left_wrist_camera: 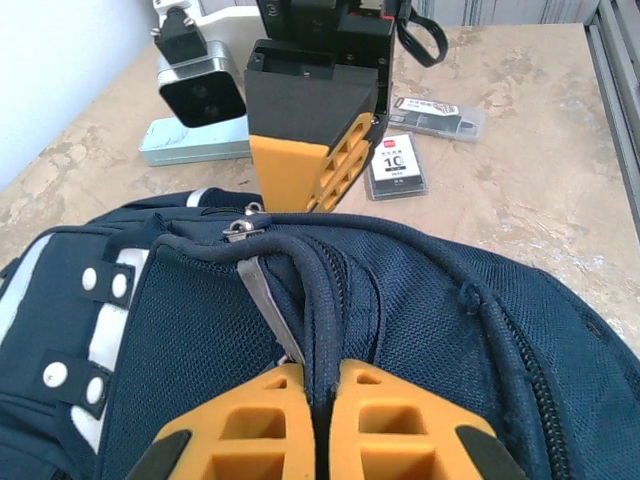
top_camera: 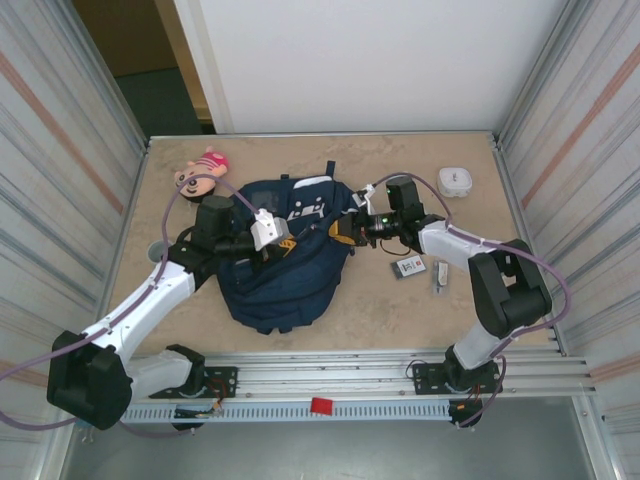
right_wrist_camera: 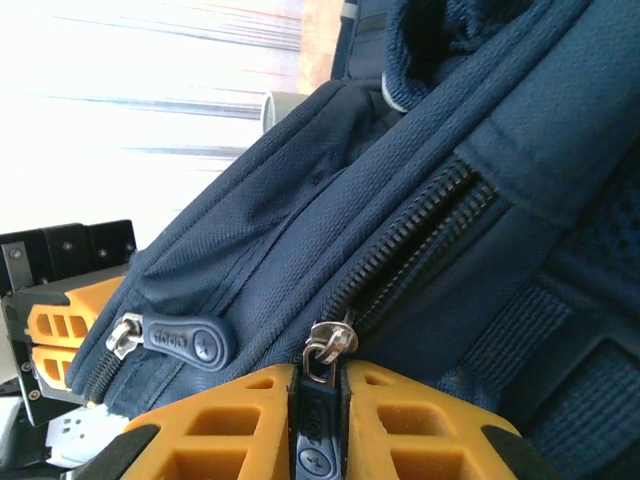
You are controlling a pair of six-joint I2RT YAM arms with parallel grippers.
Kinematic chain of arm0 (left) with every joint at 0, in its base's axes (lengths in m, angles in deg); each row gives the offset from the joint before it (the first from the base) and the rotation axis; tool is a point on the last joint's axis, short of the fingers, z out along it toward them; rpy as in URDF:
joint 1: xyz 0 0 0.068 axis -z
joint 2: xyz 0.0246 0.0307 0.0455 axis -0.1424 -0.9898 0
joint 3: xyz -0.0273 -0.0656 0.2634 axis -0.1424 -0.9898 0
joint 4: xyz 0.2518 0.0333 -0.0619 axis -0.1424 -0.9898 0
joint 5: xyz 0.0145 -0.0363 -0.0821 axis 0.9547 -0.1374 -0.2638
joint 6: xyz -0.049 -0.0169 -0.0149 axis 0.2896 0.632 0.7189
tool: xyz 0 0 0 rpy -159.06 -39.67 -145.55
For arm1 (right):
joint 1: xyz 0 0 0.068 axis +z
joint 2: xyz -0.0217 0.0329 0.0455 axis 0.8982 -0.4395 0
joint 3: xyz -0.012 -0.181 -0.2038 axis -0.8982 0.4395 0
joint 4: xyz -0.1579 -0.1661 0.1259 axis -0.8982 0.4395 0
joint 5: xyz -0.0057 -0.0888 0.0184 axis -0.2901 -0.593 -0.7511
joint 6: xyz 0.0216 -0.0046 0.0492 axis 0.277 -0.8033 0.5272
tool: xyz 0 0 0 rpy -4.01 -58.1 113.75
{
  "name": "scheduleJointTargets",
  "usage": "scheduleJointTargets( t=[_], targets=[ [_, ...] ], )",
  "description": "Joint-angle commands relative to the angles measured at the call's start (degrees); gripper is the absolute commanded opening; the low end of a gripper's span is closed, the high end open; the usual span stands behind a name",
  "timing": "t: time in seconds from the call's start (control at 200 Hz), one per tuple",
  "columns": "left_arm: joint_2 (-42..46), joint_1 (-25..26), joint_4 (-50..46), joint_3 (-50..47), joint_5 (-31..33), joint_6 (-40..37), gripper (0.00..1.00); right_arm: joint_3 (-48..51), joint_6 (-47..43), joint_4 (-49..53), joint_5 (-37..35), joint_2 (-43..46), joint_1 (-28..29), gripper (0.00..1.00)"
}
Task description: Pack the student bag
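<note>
The navy student bag (top_camera: 290, 265) lies flat in the middle of the table, with the left gripper over its middle and the right gripper at its right edge. My left gripper (left_wrist_camera: 322, 372) is shut on a ridge of the bag's fabric (left_wrist_camera: 420, 300) beside a zip seam. A metal zip slider (left_wrist_camera: 240, 230) sits just beyond it. My right gripper (right_wrist_camera: 320, 372) is shut on a dark rubber zip pull (right_wrist_camera: 318, 425), whose metal slider (right_wrist_camera: 330, 340) stands at the end of a partly open zip (right_wrist_camera: 420, 235). A second pull tab (right_wrist_camera: 185, 340) lies loose to the left. From above, the right gripper (top_camera: 347, 228) faces the left gripper (top_camera: 285, 240).
A pink plush toy (top_camera: 203, 170) lies at the back left of the bag. A small white box (top_camera: 455, 181) sits at the back right. A card pack (top_camera: 409, 266) and a small packet (top_camera: 440, 275) lie right of the bag, and a metal tin (left_wrist_camera: 195, 140) beyond it.
</note>
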Motion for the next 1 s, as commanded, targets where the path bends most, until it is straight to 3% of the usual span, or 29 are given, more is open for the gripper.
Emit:
scheduleJointTargets(
  t=[0.0,0.08,0.346,0.601,0.797,0.997],
  targets=[
    [2.1,-0.4,7.6,0.8,1.2,0.7,0.0,0.6,1.3,-1.7,3.4,3.5,0.9,0.2],
    [2.4,-0.4,7.6,0.7,0.9,0.7,0.0,0.8,1.4,-1.9,3.4,3.9,0.9,0.21],
    [2.7,-0.4,7.9,0.6,2.8,1.7,0.0,1.1,3.3,-1.6,1.9,4.0,0.4,0.08],
    [2.5,0.8,8.8,0.3,15.8,2.0,0.0,1.9,7.1,-2.0,2.1,6.8,0.2,0.03],
    [0.7,4.5,8.7,1.0,22.5,0.9,0.0,1.8,10.9,-4.2,2.5,7.8,0.8,0.01],
    [-3.2,9.8,11.5,2.1,34.6,5.4,0.0,1.6,14.7,-6.9,1.4,8.5,2.8,0.0]
  ],
)
